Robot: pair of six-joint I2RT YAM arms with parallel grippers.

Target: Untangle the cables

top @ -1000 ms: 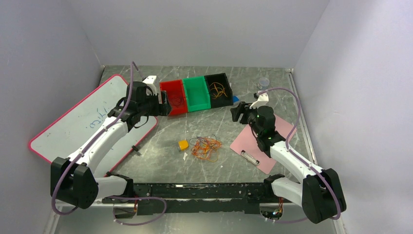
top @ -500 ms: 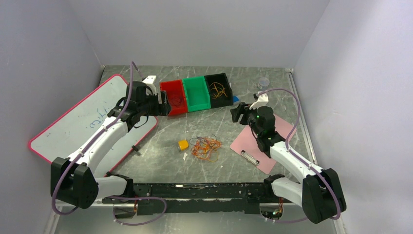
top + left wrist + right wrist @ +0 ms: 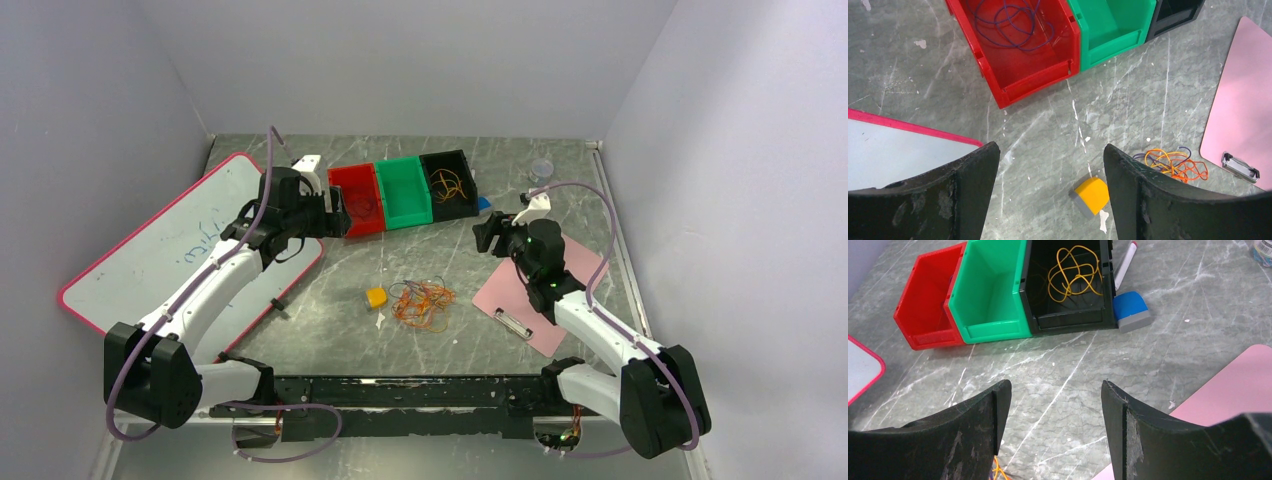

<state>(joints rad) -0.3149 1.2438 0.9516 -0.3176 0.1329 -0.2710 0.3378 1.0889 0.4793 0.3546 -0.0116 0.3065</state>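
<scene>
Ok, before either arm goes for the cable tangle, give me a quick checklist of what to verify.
1. Left gripper open, nothing held: ok.
2. Right gripper open, nothing held: ok.
3. Cables in plain view, nothing on top: ok.
4. Yellow block clear of the tangle: ok, but it sits right beside it.
5. Green bin empty: ok.

Orange cables (image 3: 422, 303), pink clipboard (image 3: 1243, 110)
</scene>
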